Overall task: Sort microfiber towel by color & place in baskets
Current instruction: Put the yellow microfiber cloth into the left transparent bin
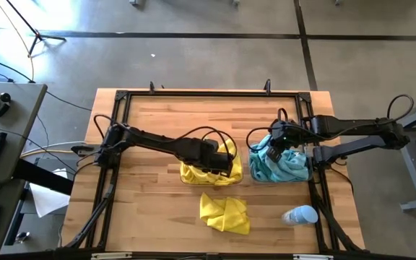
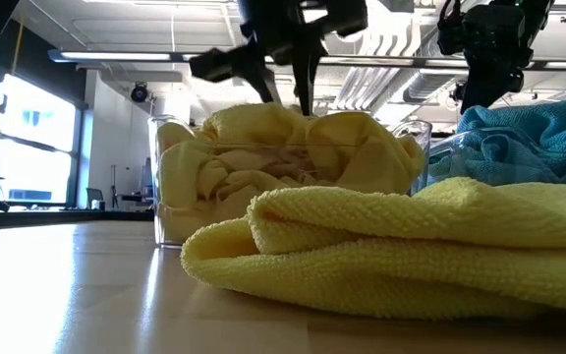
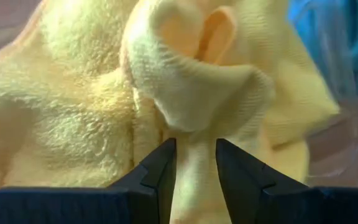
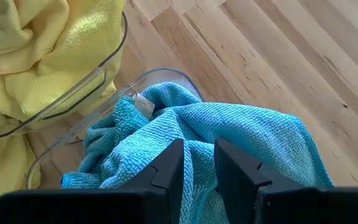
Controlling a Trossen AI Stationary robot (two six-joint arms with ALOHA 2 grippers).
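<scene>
Yellow towels (image 1: pixel 193 173) fill the left clear basket (image 2: pixel 165 177) and bulge over its rim. My left gripper (image 3: pixel 196 146) stands right over them, pointing steeply down, its fingers a narrow gap apart, with a raised yellow fold (image 3: pixel 191 81) just ahead of the tips. Teal towels (image 1: pixel 284 167) are heaped in the right basket (image 4: pixel 160 73). My right gripper (image 4: pixel 197 146) hovers above them, slightly open, holding nothing. One more yellow towel (image 1: pixel 224 214) lies crumpled flat on the table in front of the baskets. My left gripper comes at the yellow pile from above. Its fingertips (image 2: pixel 308 106) stand at the top fold of the towels in the basket. Yellow cloth shows in the gap between the fingers; whether they touch it, I cannot tell.
A white and light-blue bottle (image 1: pixel 300 215) lies on the table near the front right. A black metal frame (image 1: pixel 208 94) runs round the wooden tabletop. Bare wood shows at the left (image 1: pixel 143 202) and far side of the table.
</scene>
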